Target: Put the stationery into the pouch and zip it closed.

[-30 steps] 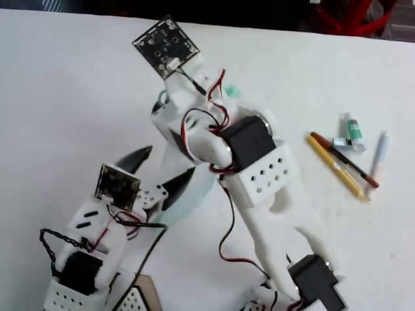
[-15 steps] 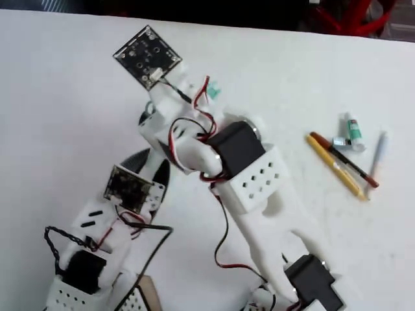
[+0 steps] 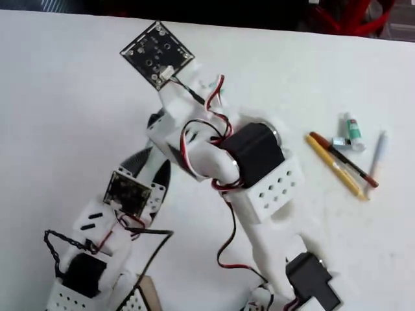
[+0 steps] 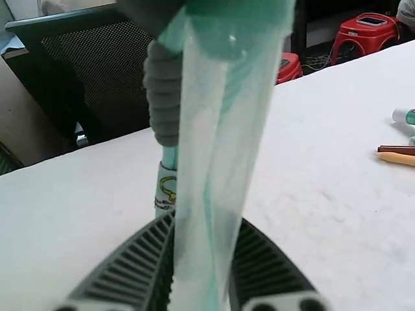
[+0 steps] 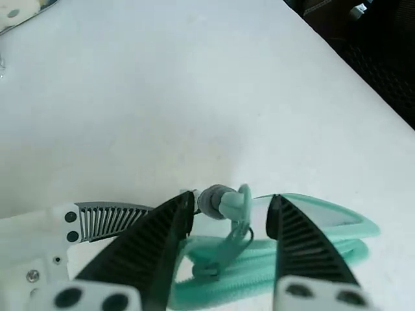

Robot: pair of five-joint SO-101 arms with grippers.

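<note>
- Since a second ago the left pincer (image 3: 152,167) has gone from wide open to closed. Over the last half second the right arm's wrist, carrying its square black camera board (image 3: 157,55), has swung a little back toward the loose pens.
- Seen from its own wrist, the left pincer (image 4: 206,223) is clamped on the translucent teal plastic pouch (image 4: 214,129). The pouch's thin body is squeezed flat between the two ribbed black fingers (image 4: 139,265) and rises upright out of them.
- A teal pen with a grey rubber grip (image 4: 163,97) stands right against the pouch's edge. Whether it sits inside the plastic I cannot tell.
- The right pincer (image 5: 230,202) is open, its black fingers (image 5: 149,246) spread to either side of the zip end of the pouch (image 5: 331,223). The teal zip pull (image 5: 235,245) and the pen's grey end (image 5: 211,199) lie in the gap between them.
- From above, the two pincers meet left of the middle of the white worktop (image 3: 65,97), with the right arm lying over that spot.
- Well apart from them, on the worktop's right side, a yellow pencil (image 3: 334,167) and a brown-red pen (image 3: 343,161) lie side by side. A pale blue pen (image 3: 379,152) lies near them, and a small green-and-white tube (image 3: 353,128) just past their ends.
</note>
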